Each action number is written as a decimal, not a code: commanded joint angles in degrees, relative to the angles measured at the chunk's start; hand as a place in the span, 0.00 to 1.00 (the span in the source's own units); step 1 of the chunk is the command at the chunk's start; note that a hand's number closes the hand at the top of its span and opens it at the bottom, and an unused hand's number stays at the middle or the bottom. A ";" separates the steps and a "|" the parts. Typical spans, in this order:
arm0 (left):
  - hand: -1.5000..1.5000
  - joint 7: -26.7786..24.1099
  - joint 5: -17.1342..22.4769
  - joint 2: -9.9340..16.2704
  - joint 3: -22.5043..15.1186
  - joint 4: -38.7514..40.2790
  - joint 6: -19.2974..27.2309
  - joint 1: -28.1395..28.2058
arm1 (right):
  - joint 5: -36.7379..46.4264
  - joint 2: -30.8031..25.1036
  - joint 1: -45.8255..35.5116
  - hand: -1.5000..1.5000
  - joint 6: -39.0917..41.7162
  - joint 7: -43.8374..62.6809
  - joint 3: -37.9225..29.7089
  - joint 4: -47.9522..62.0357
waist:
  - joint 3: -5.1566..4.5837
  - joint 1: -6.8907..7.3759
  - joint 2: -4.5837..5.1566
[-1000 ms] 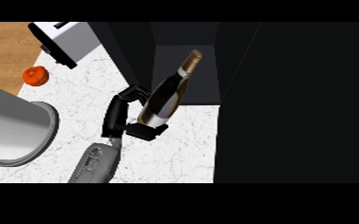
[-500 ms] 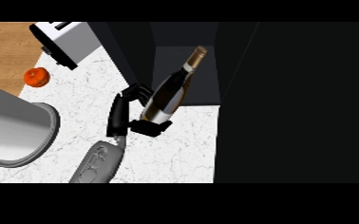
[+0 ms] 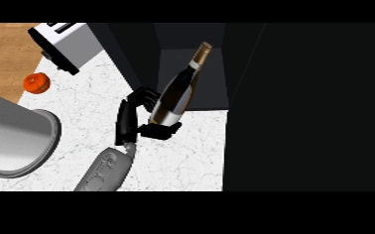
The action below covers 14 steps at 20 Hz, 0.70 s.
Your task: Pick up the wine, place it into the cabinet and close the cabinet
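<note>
Cabinet (image 3: 194,64): the largest thing in view, a dark body filling the right side and the upper middle. An open compartment shows at the upper middle, between dark side walls. The neck and upper body of the bottle reach over its opening; whether anything else lies inside cannot be told.

Table (image 3: 183,153): white, marbled top, running from the left side to the foot of the cabinet. A strip of wood shows at the upper left corner.

Pot (image 3: 26,144): a big grey round vessel at the left edge, cut off by the view. What it holds cannot be told.

Toaster (image 3: 66,44): a white and black box at the upper left, on the table near the wood strip.

Wine (image 3: 178,91): a dark bottle with a pale band near the base and a tan-topped neck. The long axis is tilted, the neck pointing up and to the right toward the open compartment, the base down and left. It is held above the table in front of the cabinet.

Left hand (image 3: 135,119): black, on a grey forearm coming from the lower edge. The fingers and thumb are curled round the lower body of the bottle.

Orange (image 3: 36,83): small and round, on the table below the toaster.
</note>
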 commanded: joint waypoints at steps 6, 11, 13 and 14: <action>1.00 7.98 -5.27 -2.00 -2.14 11.42 0.48 -13.65 | -3.07 1.12 0.27 0.00 -0.44 1.32 1.91 -4.30 | -0.56 -3.41 1.55; 1.00 10.73 -6.47 -3.01 -3.31 11.14 3.20 -12.78 | -5.42 -0.87 0.40 0.00 1.31 1.19 -0.31 -4.16 | -0.52 -4.02 1.66; 1.00 10.10 -6.20 -2.45 -2.57 11.95 3.96 -11.65 | -5.12 -1.18 1.66 0.00 2.64 -0.13 -0.22 -3.45 | -0.52 -4.81 1.74; 1.00 11.84 -6.25 -1.90 -2.22 11.31 3.71 -13.38 | -4.68 -0.74 -0.54 0.00 2.22 0.62 1.31 -2.53 | -0.54 -5.02 2.13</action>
